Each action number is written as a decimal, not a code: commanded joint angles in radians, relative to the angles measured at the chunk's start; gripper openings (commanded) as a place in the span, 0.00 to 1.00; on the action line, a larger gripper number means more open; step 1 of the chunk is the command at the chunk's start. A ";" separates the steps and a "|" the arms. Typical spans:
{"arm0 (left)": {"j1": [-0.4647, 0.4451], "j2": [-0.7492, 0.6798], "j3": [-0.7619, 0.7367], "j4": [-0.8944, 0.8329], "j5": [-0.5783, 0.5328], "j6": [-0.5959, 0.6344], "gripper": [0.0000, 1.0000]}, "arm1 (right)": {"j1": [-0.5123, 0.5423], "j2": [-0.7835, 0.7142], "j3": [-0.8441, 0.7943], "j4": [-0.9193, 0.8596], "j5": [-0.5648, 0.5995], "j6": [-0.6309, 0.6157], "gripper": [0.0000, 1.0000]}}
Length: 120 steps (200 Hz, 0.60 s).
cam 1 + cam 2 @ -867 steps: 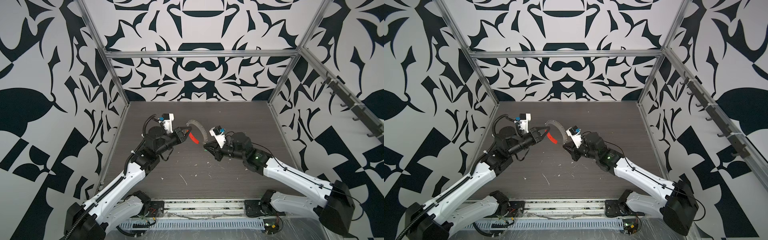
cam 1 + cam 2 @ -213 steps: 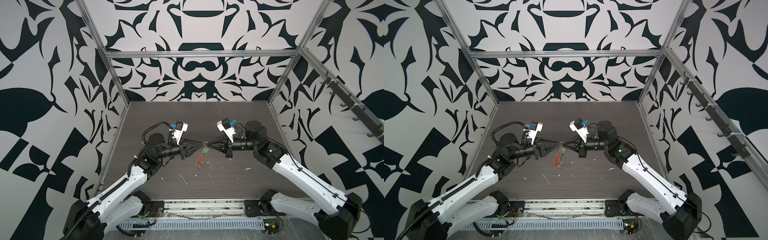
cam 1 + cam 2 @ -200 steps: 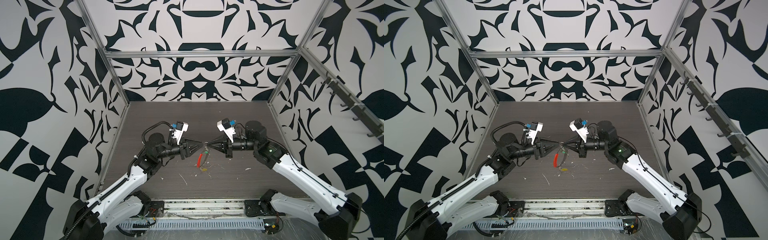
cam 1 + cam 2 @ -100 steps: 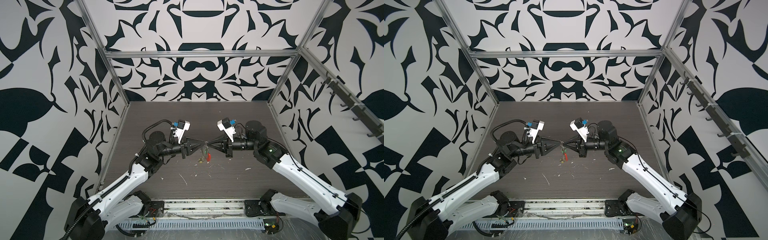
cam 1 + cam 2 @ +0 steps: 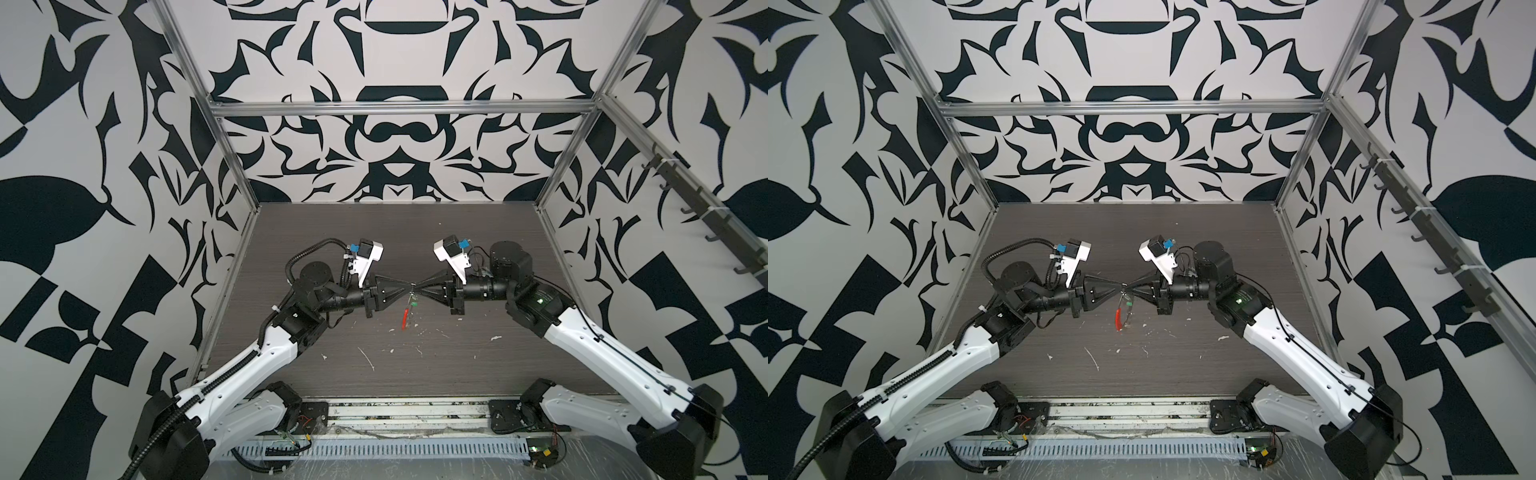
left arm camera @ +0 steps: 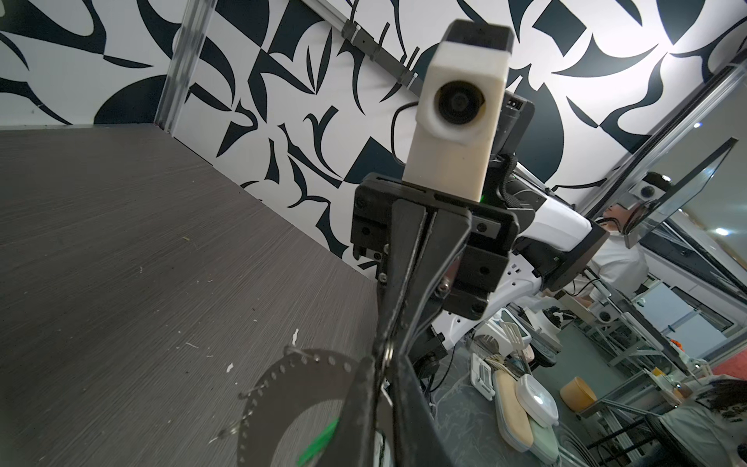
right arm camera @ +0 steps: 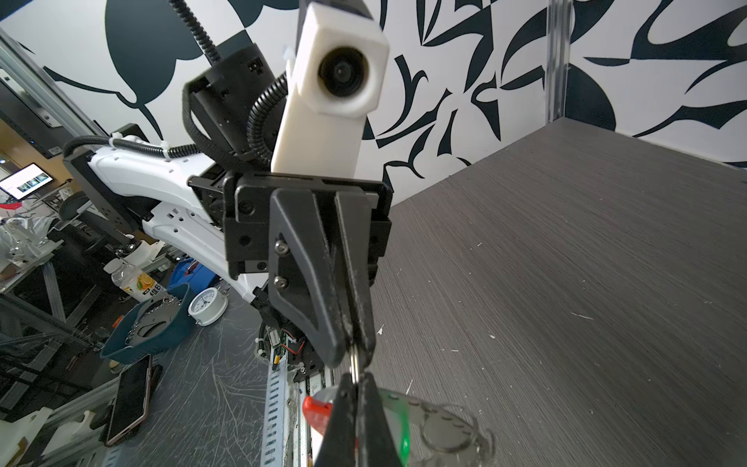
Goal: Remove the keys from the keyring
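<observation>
Above the table's middle, my left gripper (image 5: 406,286) and right gripper (image 5: 417,286) meet tip to tip. The right one is shut, and the left one closing, on one small silver split ring (image 7: 354,364), seen edge-on in the left wrist view too (image 6: 388,351). The keyring hangs under the tips as a flat grey hoop (image 6: 283,388) (image 7: 436,428). Its red sleeve (image 5: 404,318) (image 5: 1118,318) (image 7: 317,412) points down at the table. A key's green tag (image 5: 412,304) (image 6: 319,438) (image 7: 404,440) dangles beside the sleeve. The key's metal blade is hidden behind the fingers.
The dark wood-grain tabletop (image 5: 374,232) carries small white scraps (image 5: 368,359) in front of the grippers. Patterned walls with aluminium posts (image 5: 232,166) close the left, back and right sides. A cable rail (image 5: 395,449) runs along the front edge.
My left gripper has come right to meet the right gripper's tip and is closing on the small ring. The hanging hoop with its red sleeve has swung beneath. The right arm has risen.
</observation>
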 commanded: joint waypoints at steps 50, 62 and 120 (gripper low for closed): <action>-0.027 -0.020 0.012 0.072 -0.085 -0.015 0.00 | 0.001 -0.037 -0.045 0.167 0.045 0.111 0.12; -0.035 -0.039 -0.008 0.107 -0.130 -0.024 0.00 | 0.001 -0.061 -0.073 0.233 0.065 0.157 0.28; -0.060 -0.087 -0.094 0.300 -0.262 -0.055 0.00 | 0.002 -0.135 -0.227 0.599 0.214 0.400 0.40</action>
